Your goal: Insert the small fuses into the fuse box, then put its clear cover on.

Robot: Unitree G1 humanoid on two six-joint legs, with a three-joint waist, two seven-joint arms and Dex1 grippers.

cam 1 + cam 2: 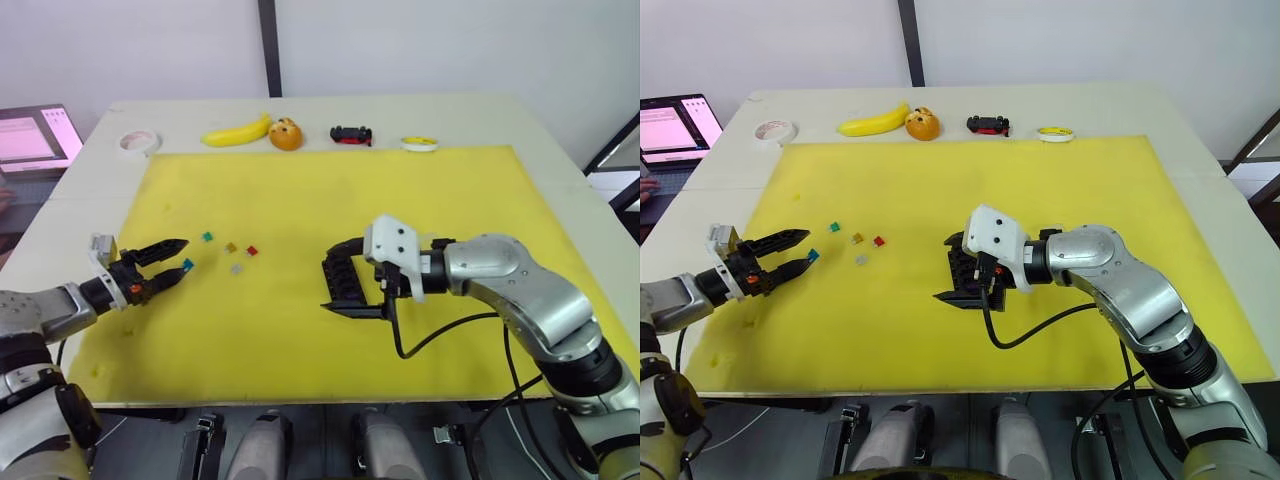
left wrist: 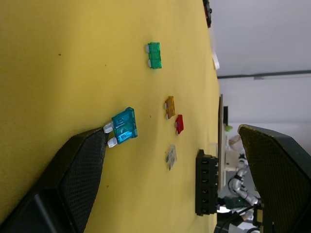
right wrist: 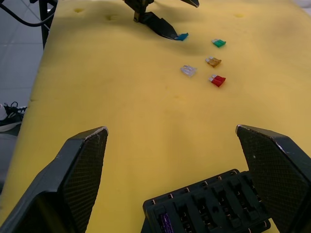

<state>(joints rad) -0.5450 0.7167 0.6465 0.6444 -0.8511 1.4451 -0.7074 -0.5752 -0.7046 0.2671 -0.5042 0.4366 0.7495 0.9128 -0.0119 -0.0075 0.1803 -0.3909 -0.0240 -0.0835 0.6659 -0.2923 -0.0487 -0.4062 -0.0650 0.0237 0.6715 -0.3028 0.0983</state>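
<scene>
Jaws of left gripper wide, lower finger touching blue fuse.

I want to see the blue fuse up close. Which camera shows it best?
The left wrist view: the blue fuse looks big, prongs against one finger. Both eye views and the right wrist view show a speck.

Five fuses lie scattered on the mat, left of the fuse box, with the left gripper just to their left. Behind the mat sit a tape roll, banana, toy car.
</scene>
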